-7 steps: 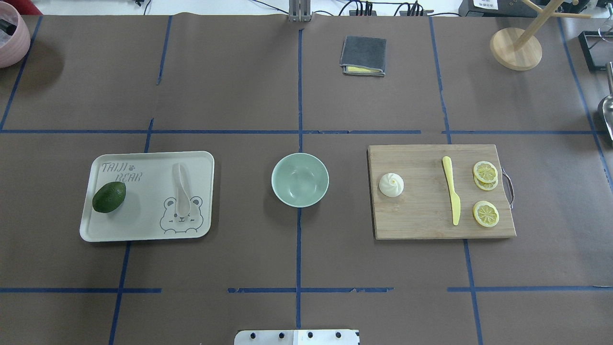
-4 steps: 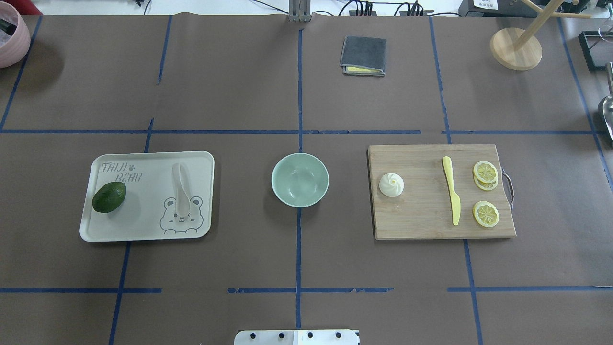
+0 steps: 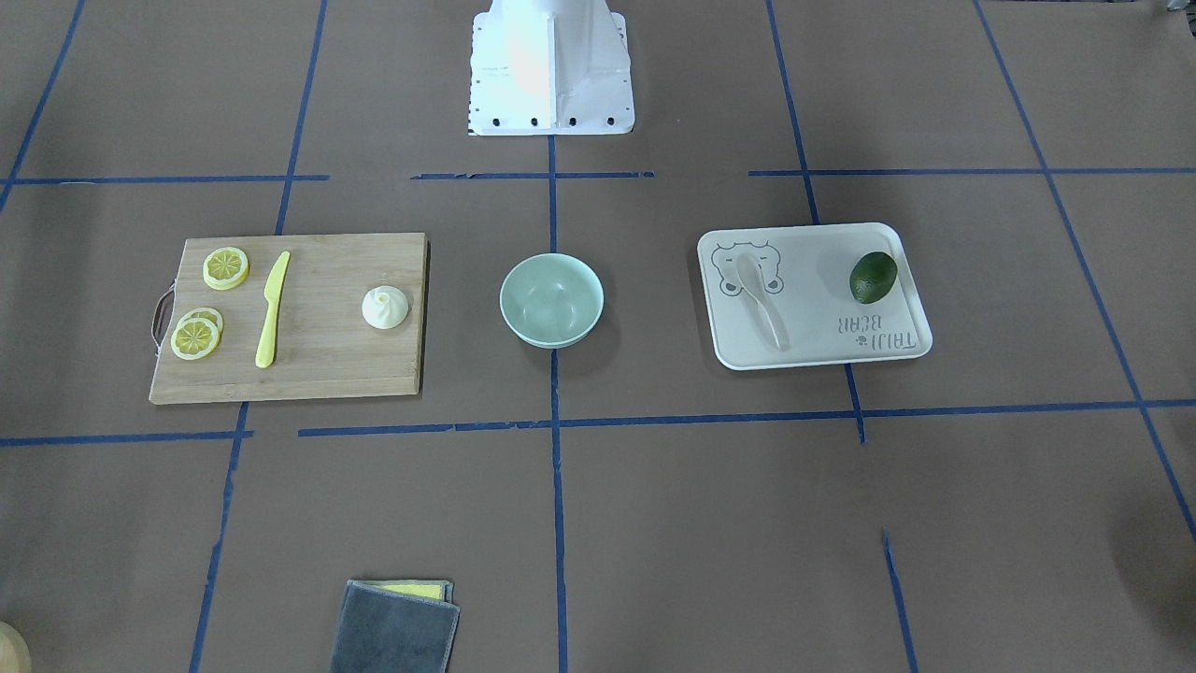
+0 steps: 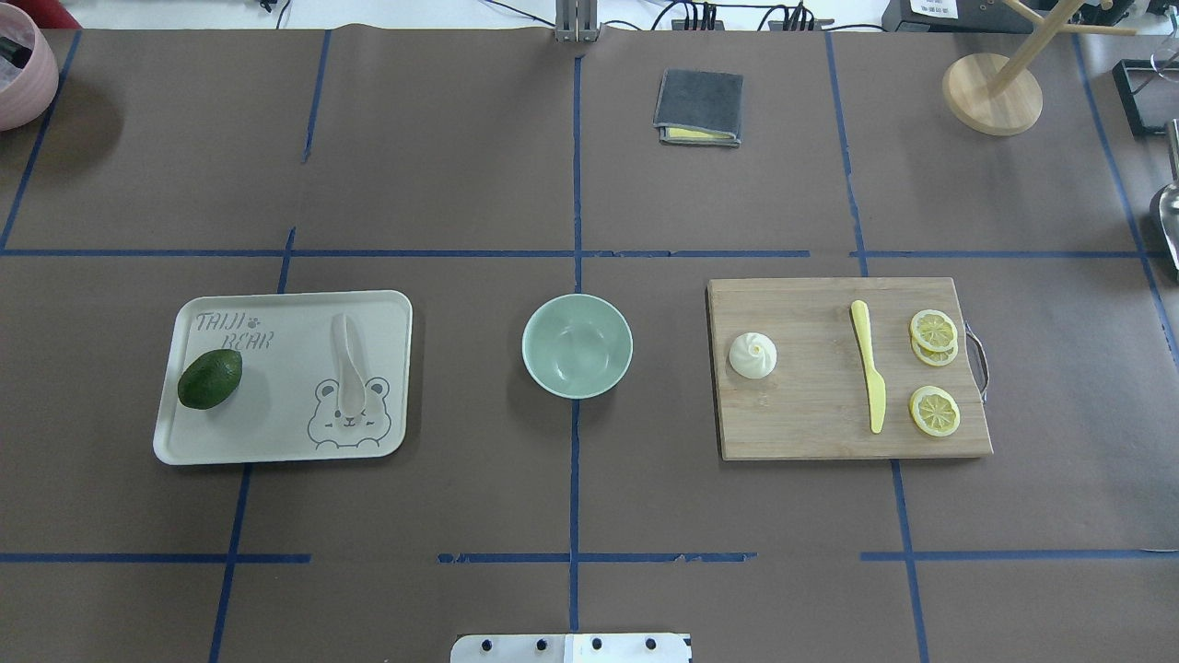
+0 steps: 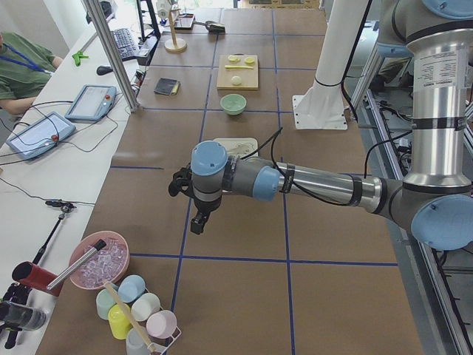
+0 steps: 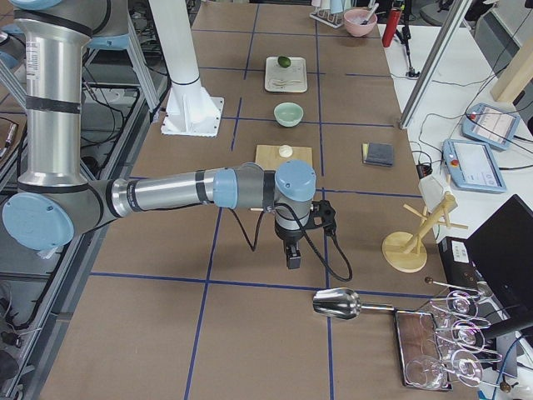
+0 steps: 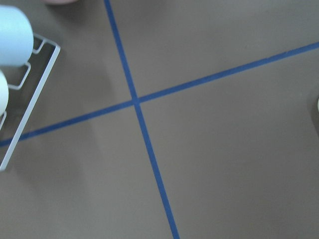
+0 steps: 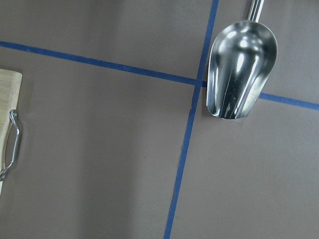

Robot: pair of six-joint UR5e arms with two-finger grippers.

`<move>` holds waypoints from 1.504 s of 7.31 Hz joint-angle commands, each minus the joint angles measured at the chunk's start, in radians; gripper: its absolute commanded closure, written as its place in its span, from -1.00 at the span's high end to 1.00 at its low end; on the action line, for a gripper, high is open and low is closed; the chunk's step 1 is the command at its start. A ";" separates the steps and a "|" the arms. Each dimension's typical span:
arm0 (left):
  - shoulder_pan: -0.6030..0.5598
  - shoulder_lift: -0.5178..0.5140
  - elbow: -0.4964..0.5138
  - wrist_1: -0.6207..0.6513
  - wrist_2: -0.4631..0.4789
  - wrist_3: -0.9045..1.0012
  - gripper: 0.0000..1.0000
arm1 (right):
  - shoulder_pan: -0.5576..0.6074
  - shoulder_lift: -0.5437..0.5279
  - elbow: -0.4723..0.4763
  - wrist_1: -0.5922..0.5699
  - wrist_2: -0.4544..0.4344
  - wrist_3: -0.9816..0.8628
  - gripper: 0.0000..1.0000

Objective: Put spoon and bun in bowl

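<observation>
Bowl (image 4: 530, 345) empty; you start left gripper (image 5: 198, 221) toward spoon (image 4: 348, 361) on tray (image 4: 276, 440); pinch handle crosswise (scoop lies on bear drawing); right gripper (image 6: 292, 256) takes bun (image 4: 752, 355); claw openings: cannot tell.

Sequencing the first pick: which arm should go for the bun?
Right. The bun sits on the cutting board, on the right arm's side of the bowl, and the right gripper hovers just beyond that board. The left gripper hangs past the tray, across the bowl from it.
</observation>
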 commanded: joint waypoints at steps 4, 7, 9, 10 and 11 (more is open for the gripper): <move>0.075 -0.147 0.080 -0.504 -0.026 -0.024 1.00 | 0.000 0.005 -0.019 0.144 0.009 0.009 1.00; 0.300 -0.162 -0.007 -0.583 -0.005 -0.525 1.00 | 0.000 0.001 -0.033 0.148 0.011 0.008 1.00; 0.534 -0.159 -0.079 -0.595 0.154 -0.790 1.00 | 0.000 -0.006 -0.033 0.148 0.011 0.008 1.00; 0.636 -0.159 -0.081 -0.591 0.323 -0.898 1.00 | 0.000 -0.009 -0.031 0.148 0.011 0.008 1.00; 0.697 -0.159 -0.075 -0.524 0.439 -0.943 1.00 | 0.000 -0.009 -0.033 0.148 0.009 0.008 1.00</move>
